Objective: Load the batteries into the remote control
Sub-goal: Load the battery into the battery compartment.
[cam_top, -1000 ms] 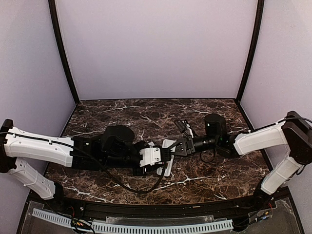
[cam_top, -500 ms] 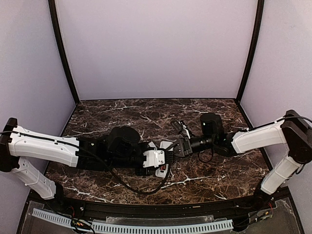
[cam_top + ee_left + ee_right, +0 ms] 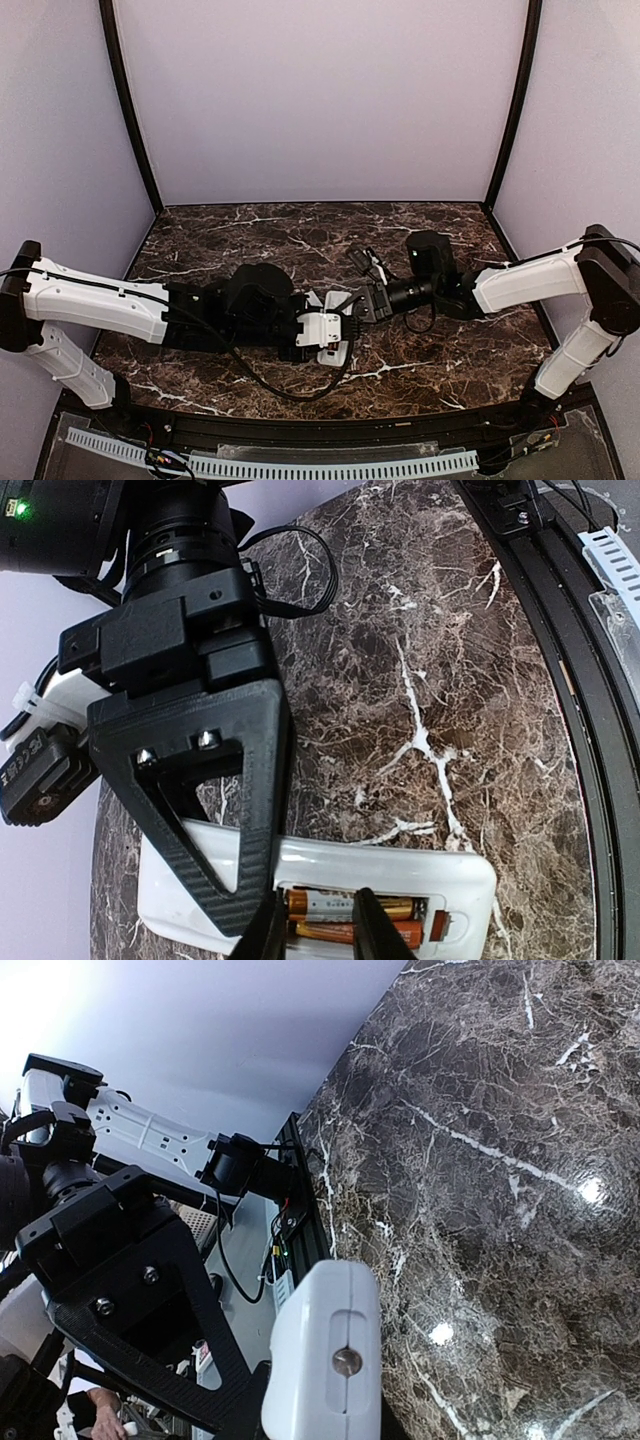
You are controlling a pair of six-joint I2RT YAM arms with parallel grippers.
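Observation:
The white remote control (image 3: 380,865) is held back-up well above the marble, its compartment open. Two batteries lie inside it side by side: a gold-and-white one (image 3: 325,908) and an orange one (image 3: 400,935). My left gripper (image 3: 320,930) points down into the compartment, jaws narrowly apart; one tip stands at the battery's end and the other crosses its middle, and neither battery is clamped. My right gripper (image 3: 320,1425) is shut on the remote control (image 3: 320,1360), and its black finger (image 3: 215,780) crosses the remote's left part. From above, both grippers (image 3: 335,335) (image 3: 352,303) meet mid-table.
The black rail (image 3: 560,630) and white cable strip (image 3: 615,560) run along the table's near edge. Marble table (image 3: 430,350) stretches behind and in front of the arms. Purple walls (image 3: 320,100) close in the back and both sides.
My left gripper has moved slightly down over the remote and its jaws have narrowed. The right gripper has shifted slightly left with the remote.

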